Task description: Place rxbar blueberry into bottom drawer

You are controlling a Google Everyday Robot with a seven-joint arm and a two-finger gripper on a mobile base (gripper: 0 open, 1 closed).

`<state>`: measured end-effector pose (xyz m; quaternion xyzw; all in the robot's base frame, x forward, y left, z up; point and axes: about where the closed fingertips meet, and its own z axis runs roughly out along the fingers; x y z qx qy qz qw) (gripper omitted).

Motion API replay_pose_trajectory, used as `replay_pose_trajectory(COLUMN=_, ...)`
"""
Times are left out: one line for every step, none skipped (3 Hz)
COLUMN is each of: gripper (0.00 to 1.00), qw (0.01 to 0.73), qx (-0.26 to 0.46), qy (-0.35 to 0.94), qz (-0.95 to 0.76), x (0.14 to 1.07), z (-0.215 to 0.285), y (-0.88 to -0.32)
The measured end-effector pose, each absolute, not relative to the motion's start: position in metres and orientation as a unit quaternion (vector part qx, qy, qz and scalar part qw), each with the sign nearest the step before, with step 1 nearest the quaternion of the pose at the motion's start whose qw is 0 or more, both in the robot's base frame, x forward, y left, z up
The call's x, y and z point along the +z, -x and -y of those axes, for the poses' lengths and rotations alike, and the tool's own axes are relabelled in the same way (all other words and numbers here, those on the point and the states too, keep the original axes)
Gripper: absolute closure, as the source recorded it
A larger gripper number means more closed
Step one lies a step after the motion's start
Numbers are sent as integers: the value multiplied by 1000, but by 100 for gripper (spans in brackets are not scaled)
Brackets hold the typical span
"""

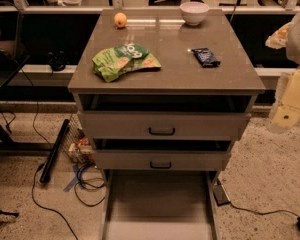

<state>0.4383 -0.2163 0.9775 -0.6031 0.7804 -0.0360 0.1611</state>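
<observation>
The rxbar blueberry, a small dark bar with pale print, lies flat on the right part of the cabinet top. The bottom drawer is pulled out towards me at floor level, and its flat floor is bare. My gripper hangs at the right edge of the view, beside the cabinet's right side. It is higher than the cabinet top, to the right of the bar, and touches nothing.
A green snack bag lies on the left of the top. An orange and a white bowl stand at the back. The two upper drawers with black handles are slightly open. Cables and clutter lie on the floor to the left.
</observation>
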Motion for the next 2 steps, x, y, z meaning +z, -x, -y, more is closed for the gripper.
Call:
replay_pose_trajectory(gripper=0, qw=161, qx=-36, qy=603, qz=-781, x=977, z=216, y=-438)
replay_pose_trajectory(gripper=0, qw=195, qx=-13, qy=555, qz=-808, x=971, z=230, y=-471)
